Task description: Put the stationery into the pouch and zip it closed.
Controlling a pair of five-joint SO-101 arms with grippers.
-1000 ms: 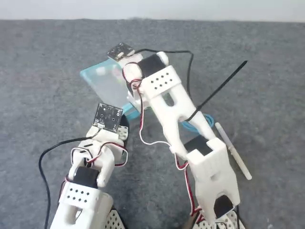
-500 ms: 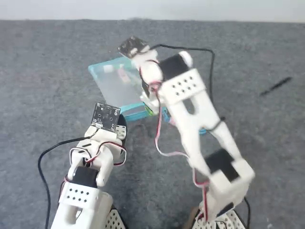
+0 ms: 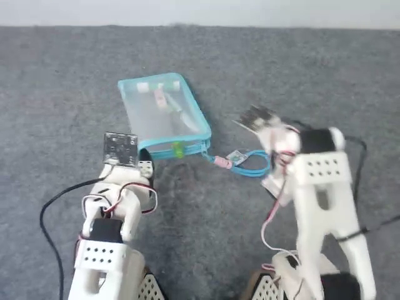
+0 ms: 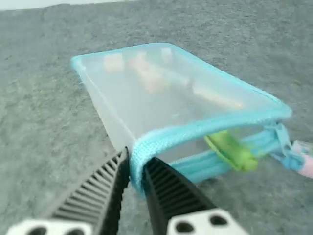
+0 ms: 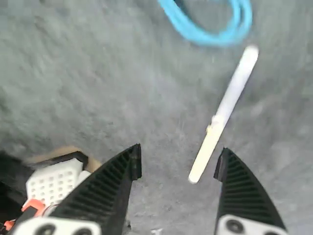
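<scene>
A clear pouch (image 3: 164,112) with cyan trim lies on the grey carpet, with several small stationery pieces inside. Its zipper end holds a green piece (image 3: 179,149) and a pink pull (image 3: 222,162). In the left wrist view my left gripper (image 4: 134,159) is shut on the cyan edge of the pouch (image 4: 171,93), near the green piece (image 4: 230,149). My right gripper (image 5: 180,152) is open above the carpet, and the near end of a white pen (image 5: 225,112) lies between its fingers. The right arm (image 3: 319,172) stands to the right of the pouch.
A blue loop strap (image 3: 253,164) lies on the carpet off the pouch's zipper end, also visible beyond the pen as the blue loop (image 5: 210,19). Bare grey carpet (image 3: 75,69) lies all around.
The right arm has swung from over the pouch away to the right and back toward the front, uncovering the pouch. The left arm has shifted slightly left, still gripping the pouch.
</scene>
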